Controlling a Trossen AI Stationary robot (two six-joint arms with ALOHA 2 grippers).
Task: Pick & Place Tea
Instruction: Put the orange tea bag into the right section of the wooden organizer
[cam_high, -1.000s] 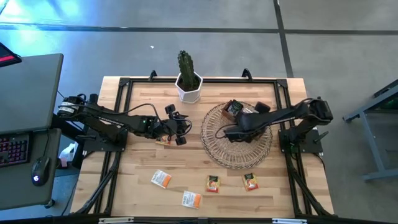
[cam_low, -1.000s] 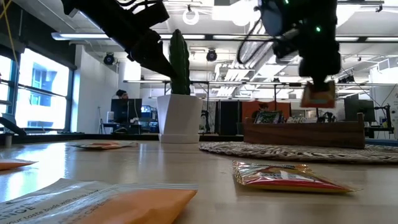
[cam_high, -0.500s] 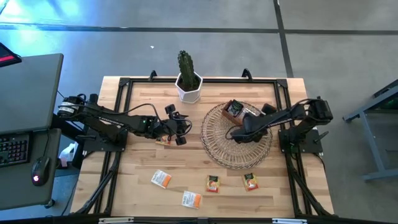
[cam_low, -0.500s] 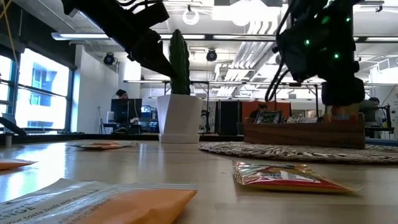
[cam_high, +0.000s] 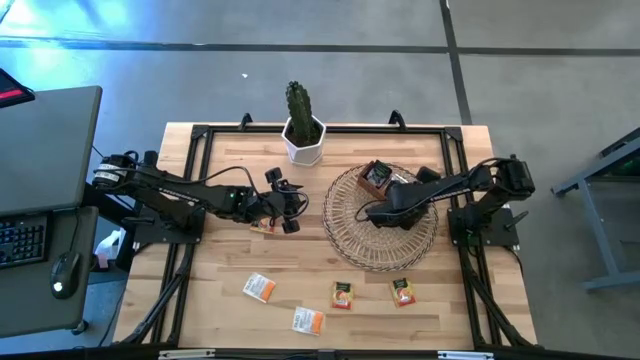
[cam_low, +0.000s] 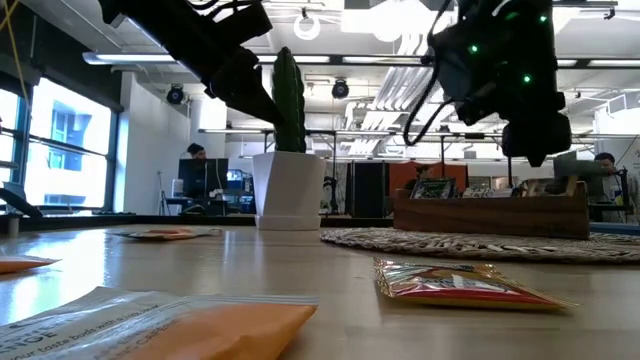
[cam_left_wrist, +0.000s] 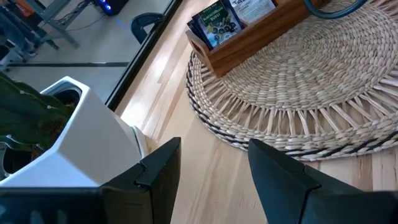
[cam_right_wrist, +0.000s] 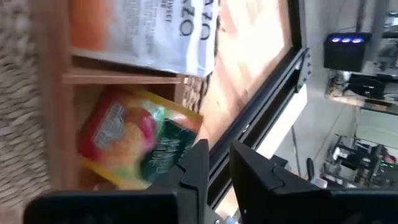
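My right pincer (cam_high: 372, 213) hangs over the wooden box (cam_high: 385, 178) on the wicker tray (cam_high: 345, 240), a tea sachet (cam_right_wrist: 134, 146) lying in the box compartment just ahead of it, while four more sachets (cam_high: 341, 295) lie on the table (cam_high: 220, 320) nearer its front edge.

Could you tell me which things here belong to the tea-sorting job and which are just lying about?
Job in hand:
- loose tea sachets on the table
- yellow-red sachet in the wooden box
- wicker tray
- right claw above the tray
- left claw, open

Lying about:
- potted cactus
- keyboard and mouse
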